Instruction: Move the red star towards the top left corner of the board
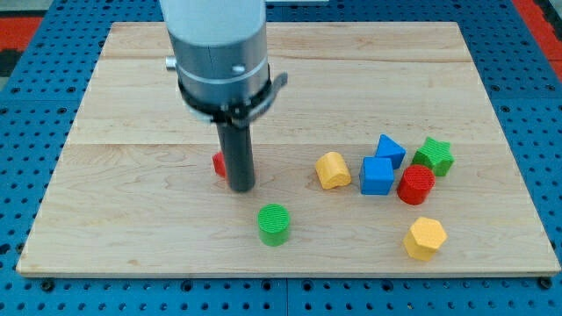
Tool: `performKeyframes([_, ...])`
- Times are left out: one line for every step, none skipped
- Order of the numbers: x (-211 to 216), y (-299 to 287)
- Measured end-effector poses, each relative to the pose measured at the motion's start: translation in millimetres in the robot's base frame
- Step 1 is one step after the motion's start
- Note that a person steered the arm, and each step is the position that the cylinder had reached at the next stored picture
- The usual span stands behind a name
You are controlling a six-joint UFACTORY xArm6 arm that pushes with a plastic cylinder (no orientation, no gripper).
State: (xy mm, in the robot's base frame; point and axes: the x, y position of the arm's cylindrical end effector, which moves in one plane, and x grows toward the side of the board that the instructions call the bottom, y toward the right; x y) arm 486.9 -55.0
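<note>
My tip (241,186), bare rod holding nothing, touches red star (219,162) at its 4 o'clock; off-centre push may slip past.

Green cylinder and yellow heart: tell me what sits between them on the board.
Nothing: the camera view shows bare wood between the green cylinder and the yellow heart.
</note>
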Motion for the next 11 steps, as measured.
performKeyframes([-61.2, -23.8])
performKeyframes([-97.0, -70.7])
performKeyframes([-97.6, -76.3])
performKeyframes([-79.8, -74.7])
performKeyframes([-51.1, -75.4])
performKeyframes([-67.7, -109.0])
performKeyframes([-93.8, -108.7])
performKeyframes([-86.8, -65.3])
performKeyframes([-141.3, -86.8])
performKeyframes([-198.9, -120.2])
performKeyframes([-236.8, -139.4])
